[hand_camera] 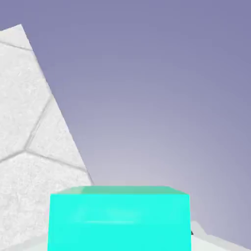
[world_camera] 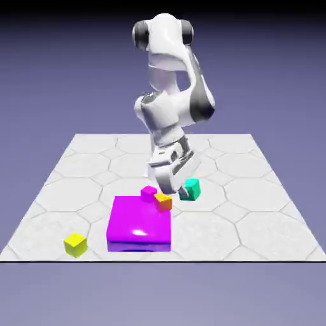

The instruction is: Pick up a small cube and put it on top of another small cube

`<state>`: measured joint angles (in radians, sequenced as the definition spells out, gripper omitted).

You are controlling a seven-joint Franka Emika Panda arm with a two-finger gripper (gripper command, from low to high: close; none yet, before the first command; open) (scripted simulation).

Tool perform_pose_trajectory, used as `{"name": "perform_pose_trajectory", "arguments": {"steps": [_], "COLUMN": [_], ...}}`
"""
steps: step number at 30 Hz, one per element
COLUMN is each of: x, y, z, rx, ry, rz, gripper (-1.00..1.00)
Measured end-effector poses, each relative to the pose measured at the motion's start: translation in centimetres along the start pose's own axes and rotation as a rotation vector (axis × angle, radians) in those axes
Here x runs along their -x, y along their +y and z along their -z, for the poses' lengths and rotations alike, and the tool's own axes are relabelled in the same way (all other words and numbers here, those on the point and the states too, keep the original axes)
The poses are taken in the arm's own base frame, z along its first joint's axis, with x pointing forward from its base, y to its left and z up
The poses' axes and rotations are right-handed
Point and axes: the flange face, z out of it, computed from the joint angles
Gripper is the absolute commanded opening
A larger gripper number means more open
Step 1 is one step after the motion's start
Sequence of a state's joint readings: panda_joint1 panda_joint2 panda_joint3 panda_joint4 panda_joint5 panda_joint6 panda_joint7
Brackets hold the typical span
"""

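The small teal cube [world_camera: 190, 189] hangs just above the tiles, right of the table's middle, at the tip of my tilted gripper [world_camera: 183, 186]. It fills the bottom of the hand view as a wide teal cube [hand_camera: 119, 220] between my fingertips and hides them. My gripper is shut on it. The small yellow cube [world_camera: 75, 244] sits alone near the table's front corner at the exterior view's left, far from the gripper. The hand view does not show it.
A flat magenta block [world_camera: 139, 223] lies in front of the gripper. A small magenta cube [world_camera: 149, 191] and a small orange cube [world_camera: 163, 201] sit at its far edge, close to the hand. The hand view looks past the table's edge [hand_camera: 59, 112] into the backdrop.
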<state>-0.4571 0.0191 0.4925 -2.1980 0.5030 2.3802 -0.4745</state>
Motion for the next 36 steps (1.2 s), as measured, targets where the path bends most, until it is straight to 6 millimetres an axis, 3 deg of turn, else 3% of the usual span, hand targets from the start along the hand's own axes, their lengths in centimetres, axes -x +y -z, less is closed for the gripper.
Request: {"name": "perform_pose_trajectory", "arguments": {"steps": [10, 19, 27, 36], "x": [-0.7, -0.8, -0.7, -0.1], "y": [2.3, 4.4, 7.0, 11.1], "z": [5.9, 9.3, 10.5, 9.6], "rx": [0.081, 0.158, 0.229, 0.313], "ry": [0.116, 0.217, 0.306, 0.403], "rz": [-0.441, -0.839, -1.199, -1.613], "gripper": [-1.00, -1.00, -1.00, -1.00]}}
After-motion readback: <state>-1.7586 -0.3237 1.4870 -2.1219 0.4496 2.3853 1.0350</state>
